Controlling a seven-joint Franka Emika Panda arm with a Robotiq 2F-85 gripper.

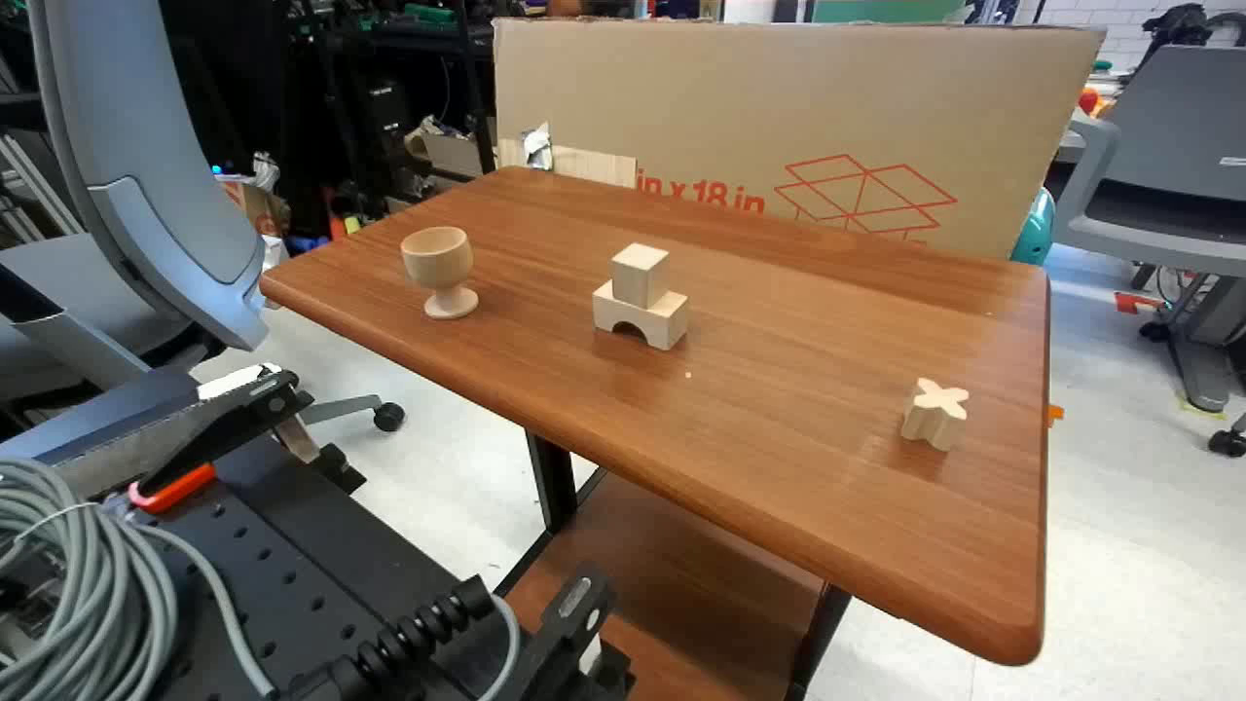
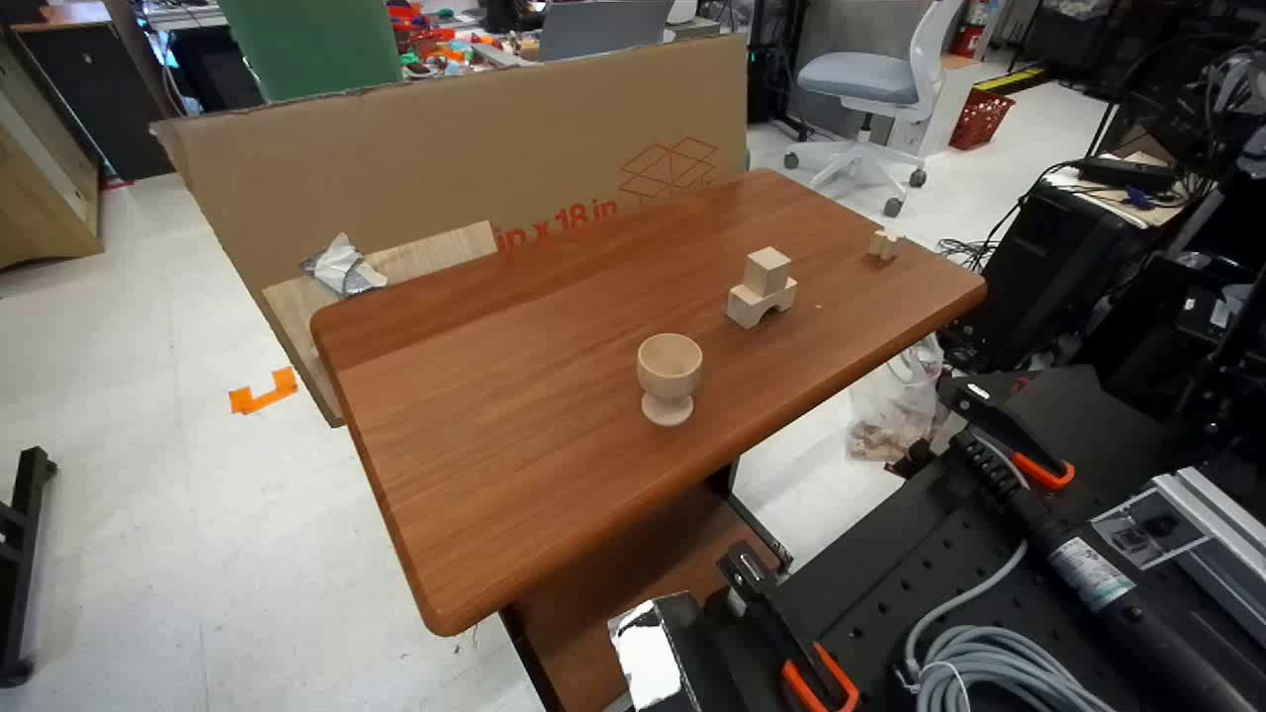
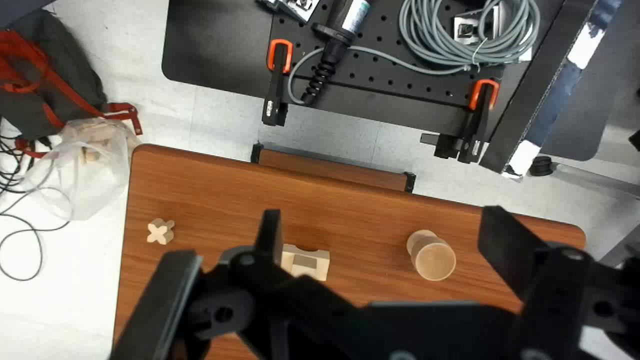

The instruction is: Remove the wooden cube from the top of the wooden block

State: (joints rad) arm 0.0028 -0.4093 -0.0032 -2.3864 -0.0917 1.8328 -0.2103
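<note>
Far left in an exterior view, a grey swivel chair (image 1: 146, 204) stood near the corner of the brown table (image 1: 545, 375), and closer to the camera a coil of grey cable (image 1: 136, 584) lay on a black perforated board (image 1: 255, 599). On to the tabletop, and first up was a wooden goblet-shaped cup (image 1: 438, 260), upright on its round foot. Then the centre of it all, the wooden cube (image 1: 640, 276)! It sat right on top of the arched wooden block (image 1: 667, 326), up there in both exterior views, with the little arch cut in the lower side against the tabletop. Behind the table ran a big cardboard panel (image 1: 730, 97) with red print. Further right, a pale cross-shaped wooden piece (image 1: 936, 414) stood well apart from the stack, and past the table's end a grey chair with armrests (image 1: 1158, 146) filled the edge.

Over to the wrist view, left to right again: a translucent plastic bag (image 3: 95, 160) beside the table, then the pale cross-shaped wooden piece, then the gripper (image 3: 387, 240) itself, its jaws wide apart! One dark finger (image 3: 270, 232) came first, the stack just to its right and partly hidden behind the gripper; next, through the gap between the fingertips, showed the wooden goblet-shaped cup, and at the right stood the opposite finger
</note>
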